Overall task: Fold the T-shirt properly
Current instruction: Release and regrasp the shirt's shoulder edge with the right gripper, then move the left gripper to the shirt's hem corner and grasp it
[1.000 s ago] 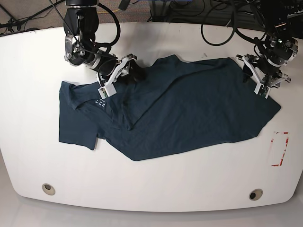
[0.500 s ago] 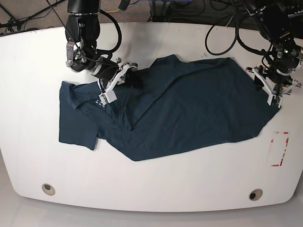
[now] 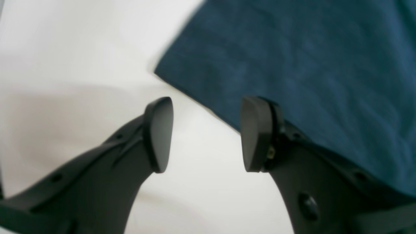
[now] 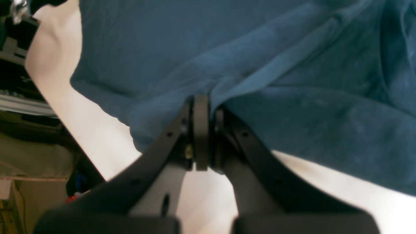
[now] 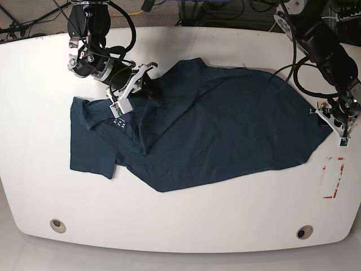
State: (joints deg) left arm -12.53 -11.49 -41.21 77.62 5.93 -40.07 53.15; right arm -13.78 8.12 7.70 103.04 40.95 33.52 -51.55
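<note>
Base view: white table (image 5: 180, 226) under the T-shirt (image 5: 225, 135), spread crumpled across the middle, neck label toward the left. Far edge near the collar now lifted and drawn leftward compared with a second ago. Right gripper (image 5: 131, 90), spread a second ago, now pressed together on a fold of cloth (image 4: 227, 78). Left gripper (image 3: 204, 133) shifted down to the shirt's corner, pads (image 3: 159, 133) spread, nothing between. Probably readying a two-handed lift for the first fold.
</note>
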